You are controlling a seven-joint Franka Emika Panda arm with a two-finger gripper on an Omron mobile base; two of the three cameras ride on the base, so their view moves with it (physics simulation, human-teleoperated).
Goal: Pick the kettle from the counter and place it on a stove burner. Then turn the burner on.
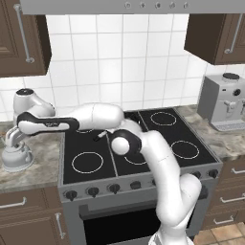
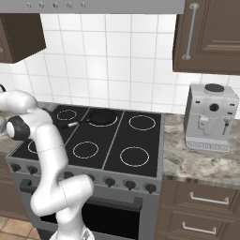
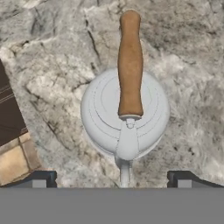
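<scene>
The kettle [image 3: 124,116] stands upright on the stone counter [image 3: 183,65], silver-grey with a brown wooden handle [image 3: 130,65] arched over its lid. My gripper [image 3: 113,179] hangs straight above it, open, its two fingertips [image 3: 41,179] spread wider than the handle and touching nothing. In the left base view the kettle [image 1: 18,160] sits on the counter [image 1: 40,167] left of the cooktop, with the gripper [image 1: 12,142] just over it. The front-left stove burner [image 1: 87,161] is a white ring on the black glass, a short way right of the kettle.
A black frying pan [image 2: 103,117] rests on a back burner. A coffee machine [image 1: 225,103] stands on the right counter. Knobs [image 1: 93,191] line the stove front. Wall cabinets hang at both upper corners. The counter's front edge [image 3: 13,131] lies close to the kettle.
</scene>
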